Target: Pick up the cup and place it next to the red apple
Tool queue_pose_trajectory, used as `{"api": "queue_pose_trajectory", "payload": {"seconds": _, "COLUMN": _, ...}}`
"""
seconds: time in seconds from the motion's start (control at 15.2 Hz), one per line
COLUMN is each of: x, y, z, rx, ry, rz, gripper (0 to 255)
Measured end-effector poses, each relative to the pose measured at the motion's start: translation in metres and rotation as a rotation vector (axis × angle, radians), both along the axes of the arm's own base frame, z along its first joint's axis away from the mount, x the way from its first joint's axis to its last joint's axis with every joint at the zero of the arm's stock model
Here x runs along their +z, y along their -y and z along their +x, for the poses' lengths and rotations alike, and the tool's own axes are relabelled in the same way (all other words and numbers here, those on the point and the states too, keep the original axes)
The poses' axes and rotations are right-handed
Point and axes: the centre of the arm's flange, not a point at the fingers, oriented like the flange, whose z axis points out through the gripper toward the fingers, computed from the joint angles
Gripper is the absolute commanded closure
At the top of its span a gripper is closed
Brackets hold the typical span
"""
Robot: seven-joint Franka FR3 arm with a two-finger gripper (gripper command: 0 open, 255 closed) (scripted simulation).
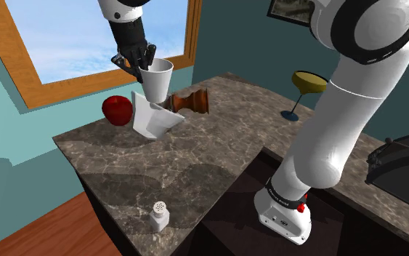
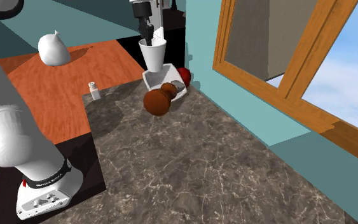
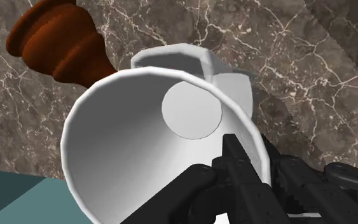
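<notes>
One small white shaker (image 1: pixel 159 216) stands nearest, close to the front edge of the table (image 1: pixel 195 171) and well apart from all the rest. Farther in, a white angular vessel (image 1: pixel 149 122) stands open on the marble top. The red apple (image 1: pixel 117 109) is just beside it on the shoulder view's left, and a brown turned wooden piece (image 1: pixel 193 100) lies on its other side. Over this vessel hangs the white cup (image 1: pixel 157 78), close to upright, carried by the pincer (image 1: pixel 142 60). The pincer is nearly closed and pinches only one wall of the cup, with one finger (image 3: pixel 234 159) inside and the other outside. I cannot tell whether the cup's foot touches the vessel's rim. The cup is empty; the wrist view shows its bare round bottom. I see nothing in the vessel, though the cup hides most of it. The risk, in my judgement, comes from this one-sided grip: the cup may turn or slip between the fingers when the arm moves. The free place by the apple is also narrow, so on the way down the cup could knock the vessel's rim, or push the apple and make it roll. Farther back stands a stemmed glass (image 1: pixel 306 91), whose content I cannot tell, and behind all is the window (image 1: pixel 86 44).
</notes>
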Motion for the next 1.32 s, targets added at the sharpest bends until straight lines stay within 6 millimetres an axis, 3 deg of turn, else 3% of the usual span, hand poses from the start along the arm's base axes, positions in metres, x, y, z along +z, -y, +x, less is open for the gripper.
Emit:
{"api": "queue_pose_trajectory", "payload": {"seconds": 0.86, "x": -0.004, "y": -0.172, "z": 0.016, "rx": 0.002, "ry": -0.001, "rz": 0.001, "gripper": 255}}
{"api": "queue_pose_trajectory", "payload": {"seconds": 1.32, "x": -0.036, "y": -0.179, "z": 0.016, "rx": -0.001, "ry": -0.001, "rz": 0.001, "gripper": 255}}
